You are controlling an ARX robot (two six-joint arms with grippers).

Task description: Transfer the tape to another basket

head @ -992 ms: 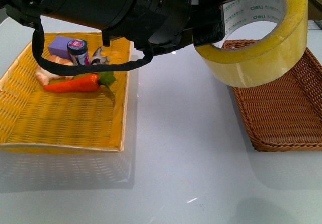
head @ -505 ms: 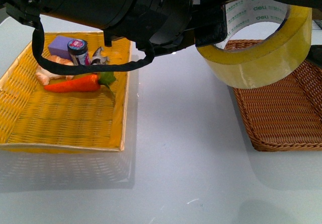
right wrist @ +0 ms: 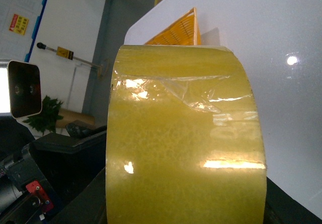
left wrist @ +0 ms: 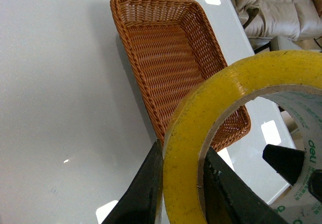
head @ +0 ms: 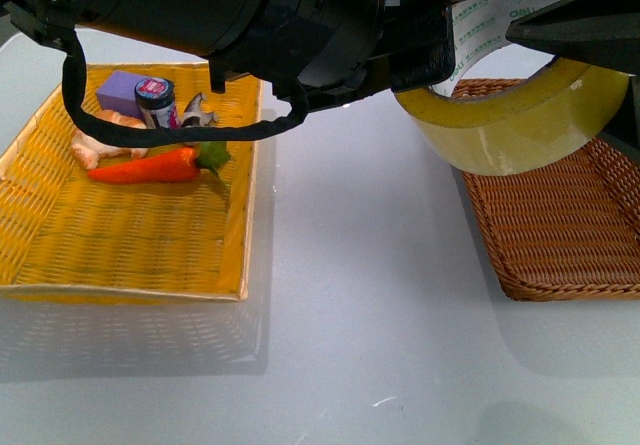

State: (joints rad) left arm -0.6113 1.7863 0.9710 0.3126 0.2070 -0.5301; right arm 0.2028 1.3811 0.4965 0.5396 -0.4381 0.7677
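White surface [head: 350, 295] below, handover under way: left hand [left wrist: 183, 183] grips the tape [head: 520, 115] over the basket [head: 560, 235] rim; right hand [head: 600, 80], seemingly open, straddles it. Next, right must close before left releases.

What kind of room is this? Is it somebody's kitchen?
Probably a robot lab or workroom, not a kitchen. There is a big glossy white table, a white box-shaped camera sits nearby, and a small red-and-yellow notice sign hangs on the plain white wall.
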